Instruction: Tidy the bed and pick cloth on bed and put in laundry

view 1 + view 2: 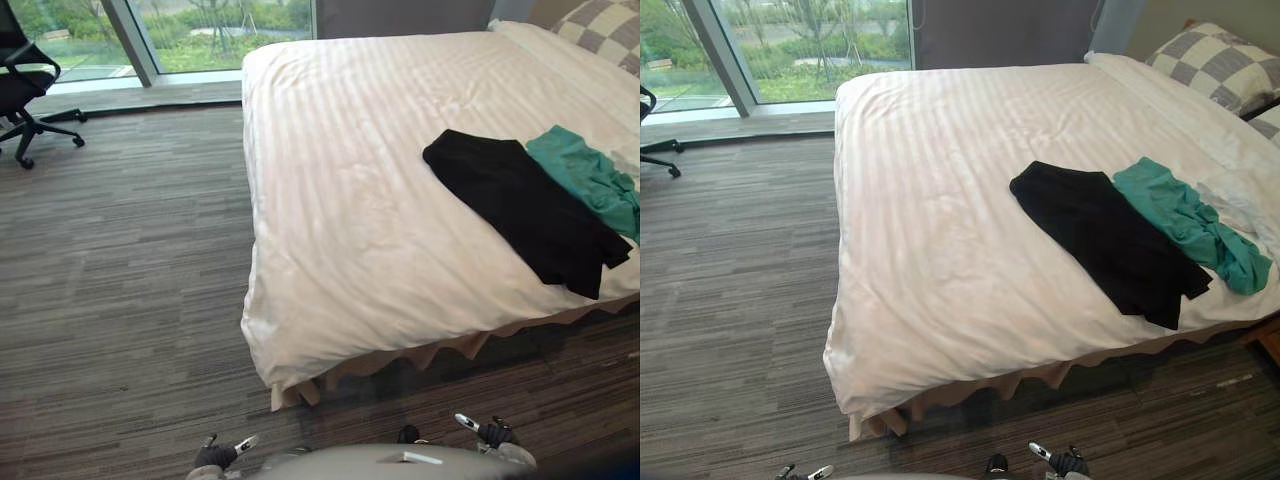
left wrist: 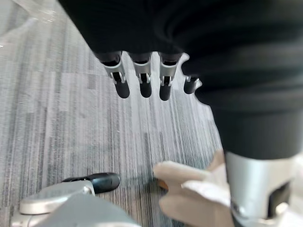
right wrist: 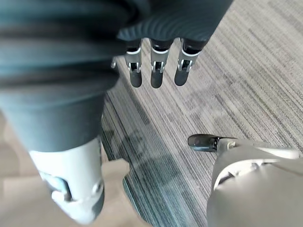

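black cloth [image 1: 520, 205] lies against green cloth [image 1: 590, 180] on the right of the bed [image 1: 340, 200]; my left hand [image 2: 142, 82] and right hand [image 3: 156, 71] hang loose-fingered, empty. grabbing one could drag both.

Both eye views look down from head height, near the foot corner of the bed [image 1: 330, 220]. They face across it, with the checked pillow [image 1: 1215, 60] at the upper right and the window [image 1: 200, 30] at the upper left. They share the bed, the black cloth [image 1: 520, 205], the teal cloth [image 1: 1185, 220] and the carpet floor [image 1: 120, 280]. The right eye view sits slightly to the right and takes in more of the pillow end.

Each wrist view looks from very close along its own straight fingers [image 2: 122, 87] [image 3: 156, 75] down at the floor. The left wrist view also catches the bed skirt [image 2: 189, 194].
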